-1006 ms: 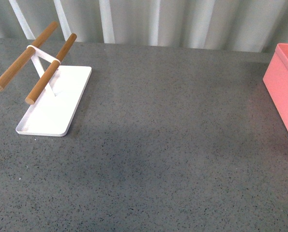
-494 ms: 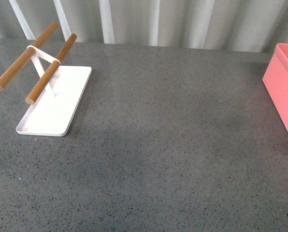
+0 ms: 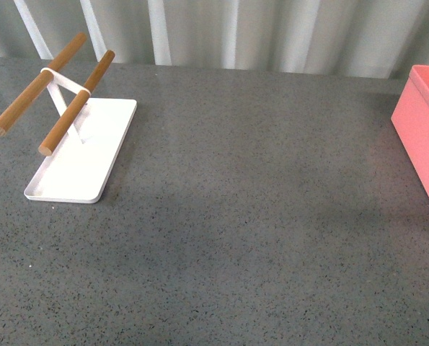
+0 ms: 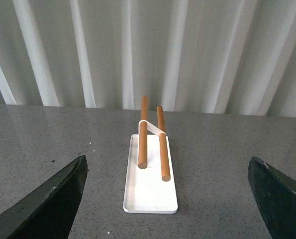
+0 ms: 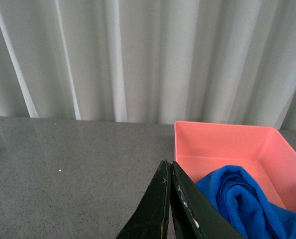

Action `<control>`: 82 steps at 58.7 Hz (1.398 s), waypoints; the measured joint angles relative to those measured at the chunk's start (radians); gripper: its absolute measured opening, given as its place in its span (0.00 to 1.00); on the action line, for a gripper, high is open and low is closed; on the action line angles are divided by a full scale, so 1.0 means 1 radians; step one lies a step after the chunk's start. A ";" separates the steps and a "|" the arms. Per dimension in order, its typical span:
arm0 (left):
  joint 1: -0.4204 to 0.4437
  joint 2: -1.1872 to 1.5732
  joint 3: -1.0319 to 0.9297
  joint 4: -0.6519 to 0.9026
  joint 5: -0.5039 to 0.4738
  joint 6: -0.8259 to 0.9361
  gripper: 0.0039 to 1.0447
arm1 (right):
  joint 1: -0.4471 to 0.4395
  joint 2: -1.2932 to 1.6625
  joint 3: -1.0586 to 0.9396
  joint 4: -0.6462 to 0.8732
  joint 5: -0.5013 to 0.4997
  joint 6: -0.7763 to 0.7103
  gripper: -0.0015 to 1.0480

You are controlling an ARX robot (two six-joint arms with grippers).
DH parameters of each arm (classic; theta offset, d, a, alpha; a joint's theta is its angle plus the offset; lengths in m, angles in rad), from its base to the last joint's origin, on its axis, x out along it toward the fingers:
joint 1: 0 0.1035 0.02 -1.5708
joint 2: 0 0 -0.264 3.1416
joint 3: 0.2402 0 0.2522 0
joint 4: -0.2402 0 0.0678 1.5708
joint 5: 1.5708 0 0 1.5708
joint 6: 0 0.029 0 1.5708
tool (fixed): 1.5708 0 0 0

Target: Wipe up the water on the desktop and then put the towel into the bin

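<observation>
The right hand (image 5: 168, 199) has its fingers pressed together, holding nothing, just beside the pink bin (image 5: 222, 144). The blue towel (image 5: 237, 199) lies bunched up inside the bin. The left hand (image 4: 167, 199) is spread wide above the grey table (image 3: 257, 216), facing a white tray (image 4: 150, 191) with two wooden rods (image 4: 144, 132).

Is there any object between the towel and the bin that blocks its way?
No, nothing visible stands between them. In the right wrist view the towel already lies inside the bin, with the right claw shut close in front of it. The white tray stands far off on the desktop.
</observation>
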 joint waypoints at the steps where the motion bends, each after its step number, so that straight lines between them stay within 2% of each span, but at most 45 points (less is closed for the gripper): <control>1: 0.000 0.000 0.000 0.000 0.000 0.000 0.94 | 0.000 -0.015 0.000 -0.013 0.000 0.000 0.03; 28: 0.000 0.000 0.000 0.000 0.000 0.000 0.94 | 0.000 -0.324 -0.002 -0.299 0.001 0.006 0.03; 65: 0.000 0.000 0.000 0.000 0.000 0.000 0.94 | 0.000 -0.517 -0.002 -0.490 0.003 0.007 0.03; 72: 0.000 0.000 0.000 0.000 0.000 0.000 0.94 | 0.000 -0.655 -0.002 -0.658 0.003 0.007 0.03; 82: 0.000 -0.001 0.000 0.000 0.000 0.000 0.94 | 0.000 -0.686 -0.002 -0.666 0.004 0.007 0.03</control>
